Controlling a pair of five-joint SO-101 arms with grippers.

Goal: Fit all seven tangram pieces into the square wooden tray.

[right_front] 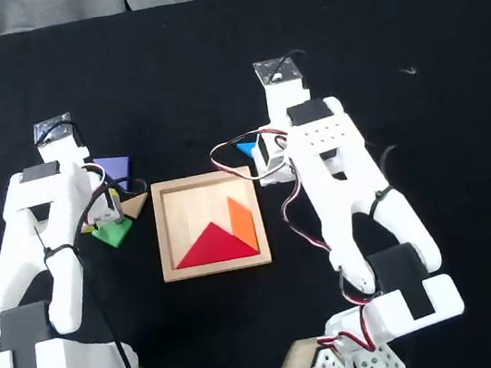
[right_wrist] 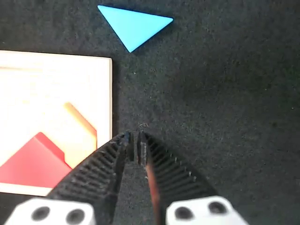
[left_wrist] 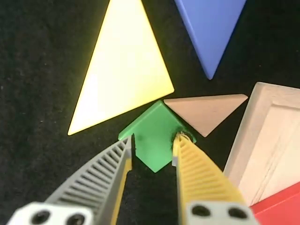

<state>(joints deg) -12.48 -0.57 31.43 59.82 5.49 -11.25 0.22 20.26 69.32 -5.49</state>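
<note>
The square wooden tray [right_front: 164, 232] lies mid-table with a red triangle [right_front: 214, 245] and an orange piece [right_front: 243, 222] inside. My left gripper [left_wrist: 153, 145] is partly open over the green square [left_wrist: 154, 136], its fingertips either side of the near corner; the same green square [right_front: 113, 234] lies left of the tray. A yellow triangle [left_wrist: 124, 65], a blue-violet triangle [left_wrist: 211, 28] and a tan triangle [left_wrist: 206, 111] lie around it. My right gripper [right_wrist: 136, 143] is shut with nothing between its fingers, hovering over black cloth beside the tray's edge [right_wrist: 107, 93]. A light blue triangle [right_wrist: 136, 26] lies beyond it.
The table is covered in black cloth. Both arms' white bodies and cables flank the tray [left_wrist: 267, 136]. The light blue triangle [right_front: 247, 149] sits just behind the tray's far right corner, partly under the right arm. Open cloth stretches to the far right and back.
</note>
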